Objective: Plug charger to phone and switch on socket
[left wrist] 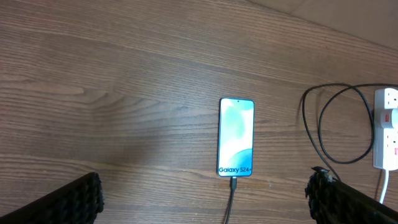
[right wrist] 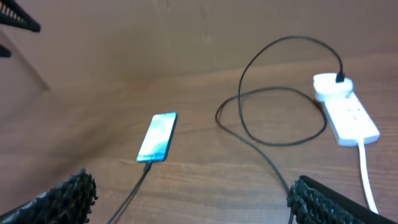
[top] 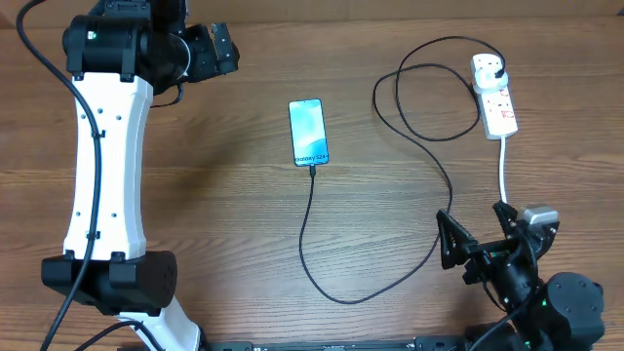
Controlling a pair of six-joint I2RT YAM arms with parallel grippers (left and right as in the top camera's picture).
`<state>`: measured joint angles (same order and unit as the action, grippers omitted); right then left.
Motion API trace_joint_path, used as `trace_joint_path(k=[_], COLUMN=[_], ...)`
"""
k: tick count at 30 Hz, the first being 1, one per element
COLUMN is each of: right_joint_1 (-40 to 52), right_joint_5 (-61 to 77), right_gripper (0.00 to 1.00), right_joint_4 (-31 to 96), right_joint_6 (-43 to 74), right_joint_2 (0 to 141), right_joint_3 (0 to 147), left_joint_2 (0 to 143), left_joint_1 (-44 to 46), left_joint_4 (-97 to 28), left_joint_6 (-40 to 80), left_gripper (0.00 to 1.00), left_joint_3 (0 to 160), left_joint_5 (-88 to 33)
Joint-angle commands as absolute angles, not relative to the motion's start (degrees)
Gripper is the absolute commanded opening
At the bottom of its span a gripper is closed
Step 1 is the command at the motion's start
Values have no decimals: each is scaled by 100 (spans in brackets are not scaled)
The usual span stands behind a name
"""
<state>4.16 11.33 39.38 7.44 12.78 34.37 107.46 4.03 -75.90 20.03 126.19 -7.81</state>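
Observation:
The phone [top: 308,132] lies flat mid-table with its blue-teal screen lit. The charger [top: 336,292], a thin black cable, has its tip set into the phone's bottom edge [left wrist: 233,182]. It loops across the table to a white plug [top: 499,68] seated in the white socket [top: 495,97] at the far right. My left gripper [top: 226,54] hovers open at the back left, well away from the phone [left wrist: 236,137]. My right gripper [top: 478,229] stands open near the front right, beside the cable [right wrist: 249,134], with nothing between its fingers.
The socket's thick white cord [top: 503,171] runs toward the right arm. The left arm's long white link [top: 107,166] spans the table's left side. Bare wood lies between phone and socket [right wrist: 348,115], crossed by cable loops [left wrist: 323,134].

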Motion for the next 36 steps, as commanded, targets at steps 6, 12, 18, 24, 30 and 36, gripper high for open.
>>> trace_joint_path(k=[6,12,18,24,30,36], right_joint_1=[449,449,449,449,449,449], right_joint_5=[1009,1009,987,985,956,897], right_gripper=[100,100,100,100,100,100], right_joint_4=[2766,1723,961,410,-40,-725], right_joint_6=[698,698,698,698,698,698], right_joint_2=[436,320,303,12,12,12], right_joint_3=[2292,1691,1227,812,587,283], left_joint_2=[10774,10774,10774,10774,10774,10774], left_joint_1=[419,419,419,419,419,419], left_joint_4=[-7607,-7607,-7607,-7607,-7607,-7607], left_joint_6=[2102,2102,2102,2102,2102,2102], left_gripper=[100,100,100,100,100,100], left_joint_3=[12613,12613,12613,12613,12613,12613], left_joint_5=[-705,-703,-703,-705,-703,-703])
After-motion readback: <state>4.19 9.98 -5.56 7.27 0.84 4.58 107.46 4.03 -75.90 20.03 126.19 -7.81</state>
